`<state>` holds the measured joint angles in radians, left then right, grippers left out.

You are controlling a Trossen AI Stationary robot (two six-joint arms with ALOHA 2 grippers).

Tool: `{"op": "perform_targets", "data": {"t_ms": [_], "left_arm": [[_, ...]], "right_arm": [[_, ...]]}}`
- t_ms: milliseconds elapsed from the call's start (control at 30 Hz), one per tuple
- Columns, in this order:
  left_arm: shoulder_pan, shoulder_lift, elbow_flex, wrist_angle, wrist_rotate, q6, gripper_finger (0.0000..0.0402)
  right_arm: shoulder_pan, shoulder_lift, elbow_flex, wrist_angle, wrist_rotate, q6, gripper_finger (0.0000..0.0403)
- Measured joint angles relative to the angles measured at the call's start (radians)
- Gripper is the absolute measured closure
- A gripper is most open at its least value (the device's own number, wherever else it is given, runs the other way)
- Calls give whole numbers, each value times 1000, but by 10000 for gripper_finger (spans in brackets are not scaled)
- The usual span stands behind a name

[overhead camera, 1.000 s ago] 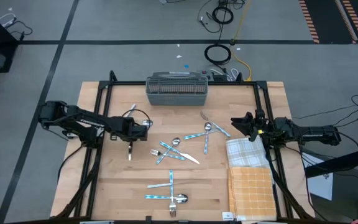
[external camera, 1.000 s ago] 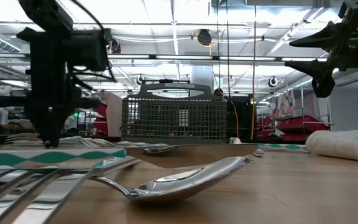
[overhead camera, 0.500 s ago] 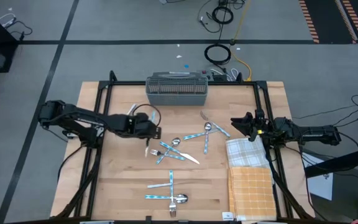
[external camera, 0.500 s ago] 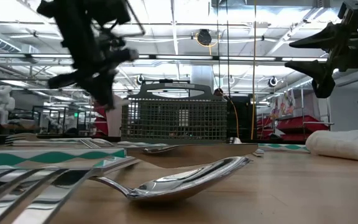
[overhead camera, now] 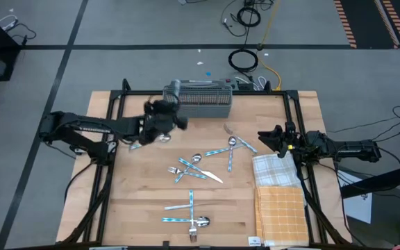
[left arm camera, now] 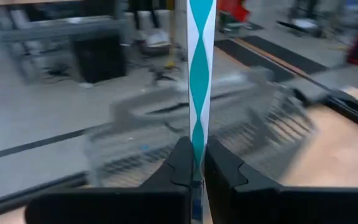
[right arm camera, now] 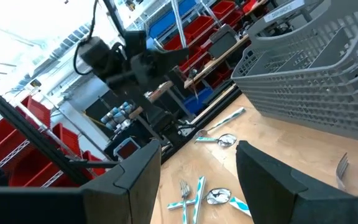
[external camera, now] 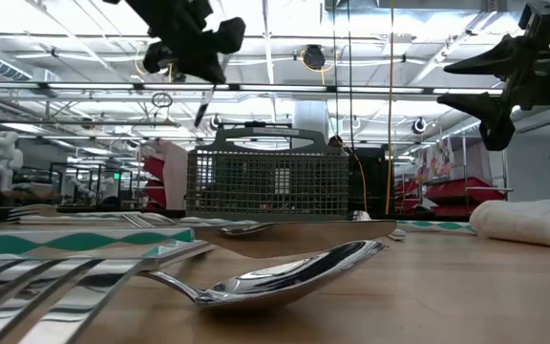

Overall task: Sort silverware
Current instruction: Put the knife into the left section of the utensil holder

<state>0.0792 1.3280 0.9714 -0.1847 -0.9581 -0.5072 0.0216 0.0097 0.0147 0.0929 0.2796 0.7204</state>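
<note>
Wooden surface (overhead camera: 137, 201): my left end effector (overhead camera: 160, 119) pinches a blue-handled piece (left arm camera: 201, 74) just at 9 o'clock of the mesh basket (overhead camera: 198, 101). Remaining silverware (overhead camera: 203, 163) scattered center. Right end effector (overhead camera: 264, 137) spread, hovering at 3 o'clock.

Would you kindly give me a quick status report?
Left gripper shut on a striped-handled utensil, raised beside the basket. Right gripper open, waiting. Nothing blocking.

Left tool (overhead camera: 160, 119) raised with fingers clamped together; right tool (overhead camera: 264, 137) waits, fingers spread.
</note>
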Motion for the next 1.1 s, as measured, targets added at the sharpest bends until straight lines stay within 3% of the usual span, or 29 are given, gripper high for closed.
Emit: {"op": "perform_targets", "data": {"t_ms": [133, 333, 433, 600, 767, 1000, 1100], "left_arm": [[101, -74, -69, 96, 41, 88, 382], [231, -150, -238, 690, 361, 454, 382], [284, -152, -277, 773, 402, 538, 382], [380, -135, -328, 788, 488, 546, 382], [439, -67, -400, 928, 532, 498, 382], [459, 65, -480, 1160, 541, 461, 382], [458, 118, -483, 1170, 544, 450, 381]], "right_arm": [[-1, 0, 0, 0, 43, 0, 206], [-1, 0, 0, 0, 70, 1, 206], [-1, 0, 0, 0, 72, 19, 206], [-1, 0, 0, 1, 93, 52, 206], [-1, 0, 0, 2, 115, 89, 206], [-2, 0, 0, 8, 168, 91, 206], [-2, 0, 0, 8, 168, 91, 206]]}}
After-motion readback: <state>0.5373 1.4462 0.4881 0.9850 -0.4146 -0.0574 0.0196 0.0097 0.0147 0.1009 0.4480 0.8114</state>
